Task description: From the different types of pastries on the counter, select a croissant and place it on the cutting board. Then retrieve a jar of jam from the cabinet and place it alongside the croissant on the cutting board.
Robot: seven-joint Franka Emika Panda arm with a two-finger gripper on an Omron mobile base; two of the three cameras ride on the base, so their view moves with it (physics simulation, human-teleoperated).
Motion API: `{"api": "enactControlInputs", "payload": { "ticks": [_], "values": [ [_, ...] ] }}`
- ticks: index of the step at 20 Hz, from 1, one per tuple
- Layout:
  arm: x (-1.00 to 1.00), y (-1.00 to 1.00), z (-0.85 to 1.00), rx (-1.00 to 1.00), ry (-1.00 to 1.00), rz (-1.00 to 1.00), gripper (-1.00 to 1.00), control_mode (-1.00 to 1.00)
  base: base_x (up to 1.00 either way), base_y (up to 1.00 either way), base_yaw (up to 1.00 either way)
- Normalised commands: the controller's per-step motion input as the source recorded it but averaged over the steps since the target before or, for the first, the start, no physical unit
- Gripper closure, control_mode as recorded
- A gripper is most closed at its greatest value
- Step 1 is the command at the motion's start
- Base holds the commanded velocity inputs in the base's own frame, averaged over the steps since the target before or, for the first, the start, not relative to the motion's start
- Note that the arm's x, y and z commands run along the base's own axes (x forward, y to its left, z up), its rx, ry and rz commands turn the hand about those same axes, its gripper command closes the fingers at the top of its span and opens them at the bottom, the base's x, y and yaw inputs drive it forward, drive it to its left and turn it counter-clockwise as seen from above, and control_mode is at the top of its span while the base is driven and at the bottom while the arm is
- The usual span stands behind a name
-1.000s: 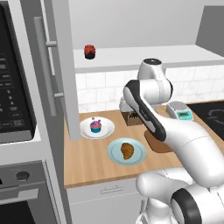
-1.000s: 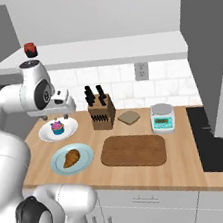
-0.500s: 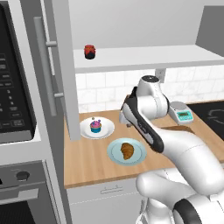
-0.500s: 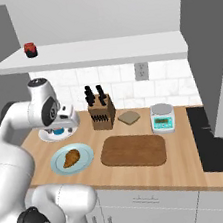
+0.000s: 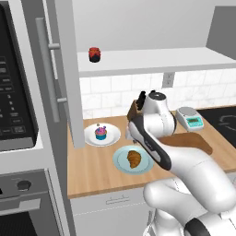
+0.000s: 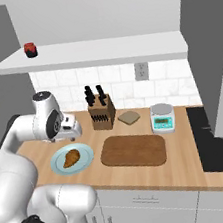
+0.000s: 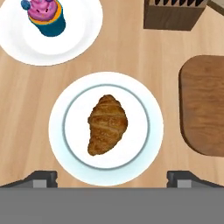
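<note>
The first step was in hand: the gripper (image 7: 112,177), fingers (image 7: 41,176) wide apart and empty, hung above the croissant (image 7: 107,124), which lay between them on its plate (image 7: 148,98). Next it likely needed to drop straight down and close on the pastry, the cutting board (image 7: 204,105) lying off to one side.

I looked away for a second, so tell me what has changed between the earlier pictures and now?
The white arm swung lower, carrying the open gripper down above the golden-brown croissant on its light blue plate. Nothing was grasped or released. The croissant, pink-frosted cupcake, dark wooden cutting board and red jam jar stayed put.
</note>
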Motion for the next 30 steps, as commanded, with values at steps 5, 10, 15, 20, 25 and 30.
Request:
{"api": "enactControlInputs", "payload": {
  "ticks": [5,10,15,20,25,30],
  "values": [
    [0.0,0.09,-0.19,0.0,0.0,0.0,-1.0,-1.0,0.0,0.0,0.0],
    [0.0,0.02,-0.17,0.0,0.0,0.0,-1.0,-1.0,0.0,0.0,0.0],
    [0.02,0.01,-0.18,0.0,0.11,0.0,-1.0,-1.0,0.0,0.0,0.0],
    [0.06,0.0,-0.1,0.0,0.17,0.0,-1.0,-1.0,0.0,0.0,0.0],
    [0.09,0.09,-0.13,0.0,0.14,-0.01,-1.0,-1.0,0.0,0.0,0.0],
    [0.18,0.15,0.0,-0.07,-0.01,-0.03,-1.0,-1.0,0.0,0.0,0.0]
  ]
}}
